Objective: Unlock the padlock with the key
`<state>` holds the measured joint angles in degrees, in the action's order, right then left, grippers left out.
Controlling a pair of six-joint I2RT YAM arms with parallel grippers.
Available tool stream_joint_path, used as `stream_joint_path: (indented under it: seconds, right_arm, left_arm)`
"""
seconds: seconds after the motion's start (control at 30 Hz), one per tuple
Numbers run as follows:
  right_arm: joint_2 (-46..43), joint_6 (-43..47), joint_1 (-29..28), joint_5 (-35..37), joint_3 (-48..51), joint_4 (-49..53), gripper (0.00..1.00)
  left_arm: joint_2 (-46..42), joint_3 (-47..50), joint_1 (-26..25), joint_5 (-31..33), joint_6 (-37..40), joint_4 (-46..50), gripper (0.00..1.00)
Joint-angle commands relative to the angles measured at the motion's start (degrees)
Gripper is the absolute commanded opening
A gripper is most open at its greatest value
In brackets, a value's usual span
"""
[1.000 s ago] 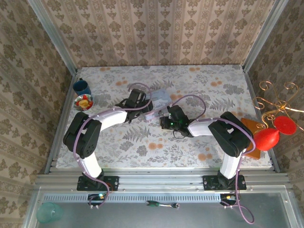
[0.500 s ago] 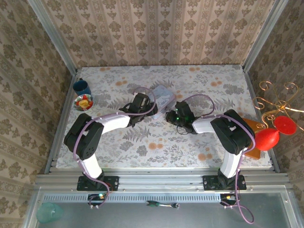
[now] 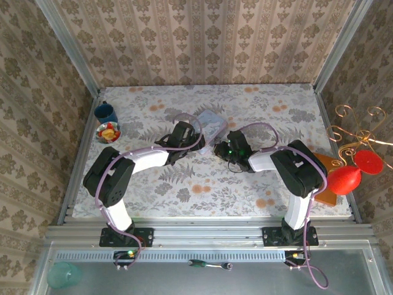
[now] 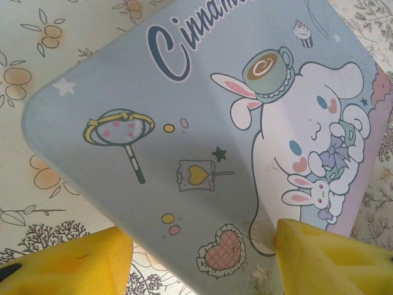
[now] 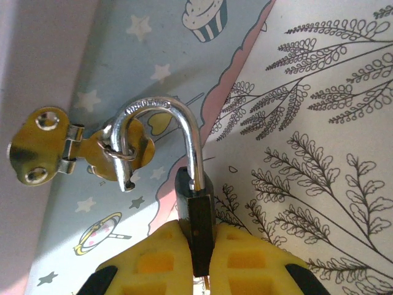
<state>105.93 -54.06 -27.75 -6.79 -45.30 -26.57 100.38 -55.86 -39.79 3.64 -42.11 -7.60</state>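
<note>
Right gripper [image 5: 198, 249] pinches padlock [image 5: 196, 209] body; open shackle [image 5: 153, 104] beyond fingertips hooks hasp [image 5: 37, 147] on box [image 5: 135, 61].

Light was bright, soft and even, with faint shadows. Glare streaked the curved silver steel shackle [image 5: 192, 147]; the yellow padded fingertips [image 4: 325, 258] looked soft-focused close up.

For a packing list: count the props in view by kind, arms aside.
Dark blue mug: 1
Translucent teal cup: 1
Small bowl of coloured food: 1
Pale blue cartoon-printed tin box: 1
Dark padlock with silver shackle: 1
Gold wire stand with red pieces: 1
Green-handled hand tool: 1
Orange-brown board: 1
Total: 8
</note>
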Motion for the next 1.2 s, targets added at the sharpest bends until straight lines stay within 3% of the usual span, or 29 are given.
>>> stream_joint_path:
  seconds: [0.0,0.33,0.97,1.17]
  right_arm:
    - [0.07,-0.42,1.15,-0.59,-2.88,-2.89,0.0]
    - [-0.05,-0.36,4.1,-5.79,-5.04,-1.92,0.0]
    - [-4.73,5.03,4.02,-0.86,-2.87,4.36,0.0]
    - [-7.18,9.73,2.26,-3.34,-3.13,7.37,0.0]
  left_arm:
    - [3.51,3.61,-1.59,-4.17,1.68,9.75,0.62]
    - [3.27,4.12,-0.37,-4.49,1.99,9.9,0.62]
    - [0.98,3.17,1.47,-5.13,3.35,10.98,0.63]
    - [-6.75,8.92,1.38,-3.46,3.71,2.88,0.64]
